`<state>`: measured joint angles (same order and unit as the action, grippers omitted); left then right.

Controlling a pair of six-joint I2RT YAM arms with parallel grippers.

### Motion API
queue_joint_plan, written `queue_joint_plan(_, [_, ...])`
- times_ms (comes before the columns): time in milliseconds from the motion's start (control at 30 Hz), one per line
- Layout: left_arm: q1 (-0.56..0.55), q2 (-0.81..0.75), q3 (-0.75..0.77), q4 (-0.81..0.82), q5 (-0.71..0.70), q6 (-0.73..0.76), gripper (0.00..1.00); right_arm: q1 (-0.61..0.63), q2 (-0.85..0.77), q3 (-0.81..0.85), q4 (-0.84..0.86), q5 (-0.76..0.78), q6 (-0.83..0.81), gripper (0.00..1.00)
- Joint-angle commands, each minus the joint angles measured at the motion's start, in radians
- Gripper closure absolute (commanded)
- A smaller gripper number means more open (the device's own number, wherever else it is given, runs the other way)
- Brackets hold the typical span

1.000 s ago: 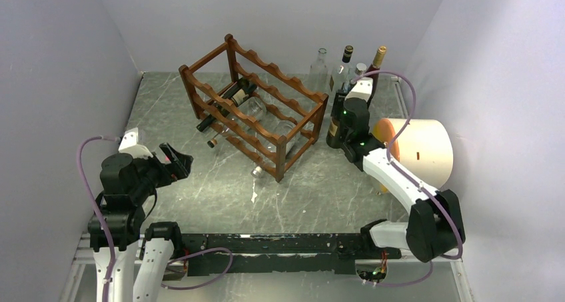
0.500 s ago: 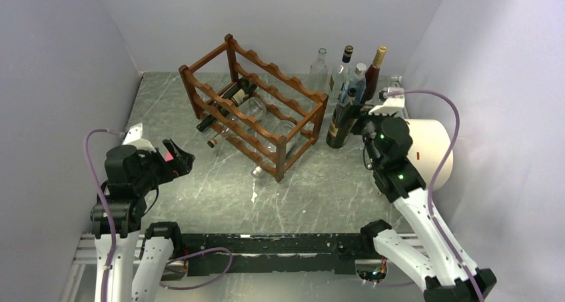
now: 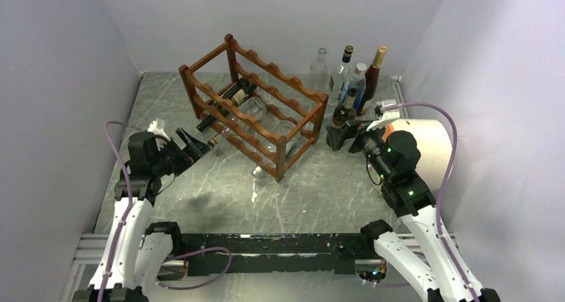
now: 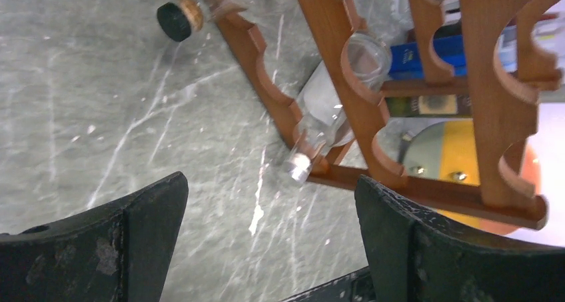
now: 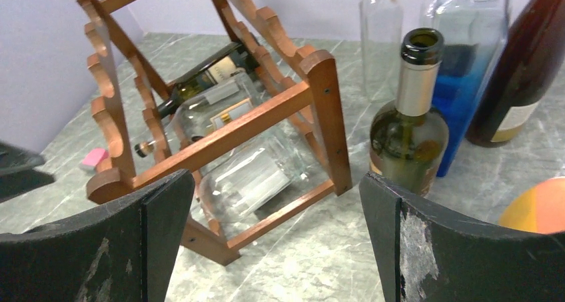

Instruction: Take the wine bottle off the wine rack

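Observation:
The reddish-brown wine rack (image 3: pixel 266 112) stands slanted mid-table. A dark wine bottle (image 3: pixel 230 101) lies in the bottom tier, neck toward the left; it also shows in the right wrist view (image 5: pixel 206 75). Clear bottles (image 5: pixel 246 172) lie in the lower tiers. My left gripper (image 3: pixel 195 144) is open and empty, just off the rack's front left end, near a corked neck (image 4: pixel 176 19). My right gripper (image 3: pixel 345 139) is open and empty, a little short of a green wine bottle (image 5: pixel 408 142) that stands upright beside the rack's right end (image 5: pixel 326 115).
Several upright bottles (image 3: pixel 356 75) stand in the back right corner, one of them blue (image 5: pixel 466 82). A cream and orange cylinder (image 3: pixel 423 149) lies at the right wall behind my right arm. A small pink thing (image 5: pixel 92 158) lies left of the rack.
My right gripper has opened and drawn back from the green bottle, which stays standing beside the rack. My left arm has swung forward and right, up to the rack's front left end.

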<state>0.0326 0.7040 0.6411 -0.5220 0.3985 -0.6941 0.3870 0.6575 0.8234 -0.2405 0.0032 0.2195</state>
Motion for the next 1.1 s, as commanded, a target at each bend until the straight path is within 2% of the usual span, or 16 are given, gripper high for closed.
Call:
queue_joint_plan(0, [0.039, 0.048, -0.062, 0.336, 0.103, -0.171, 0.02, -0.005, -0.011, 0.040, -0.016, -0.089, 0.013, 0.00])
queue_joint_plan(167, [0.216, 0.193, -0.211, 0.662, 0.289, -0.363, 0.03, -0.005, 0.004, 0.065, -0.035, -0.129, 0.017, 0.00])
queue_joint_plan(200, [0.235, 0.218, -0.246, 0.785, 0.308, -0.411, 0.03, -0.005, 0.005, 0.065, -0.035, -0.135, 0.026, 0.00])
queue_joint_plan(267, [0.255, 0.270, -0.301, 0.926, 0.306, -0.488, 0.03, -0.005, 0.001, 0.065, -0.027, -0.152, 0.043, 0.00])
queue_joint_plan(567, [0.255, 0.602, -0.272, 1.126, 0.152, -0.474, 0.03, -0.005, -0.017, 0.040, 0.024, -0.193, 0.111, 0.00])
queue_joint_plan(667, [0.254, 0.715, -0.276, 1.272, 0.154, -0.515, 0.01, -0.005, -0.005, 0.073, -0.011, -0.198, 0.107, 0.00])
queue_joint_plan(767, [0.252, 0.822, -0.223, 1.305, 0.168, -0.497, 0.12, -0.005, -0.010, 0.102, -0.048, -0.173, 0.090, 0.00])
queue_joint_plan(900, [0.245, 0.944, -0.134, 1.279, 0.201, -0.443, 0.14, -0.005, -0.031, 0.120, -0.080, -0.131, 0.076, 0.00])
queue_joint_plan(1000, [0.242, 1.045, -0.099, 1.363, 0.239, -0.461, 0.15, -0.005, -0.043, 0.119, -0.083, -0.111, 0.080, 0.00])
queue_joint_plan(1067, [0.243, 1.110, -0.088, 1.428, 0.262, -0.489, 0.21, -0.005, -0.044, 0.117, -0.079, -0.116, 0.086, 0.00])
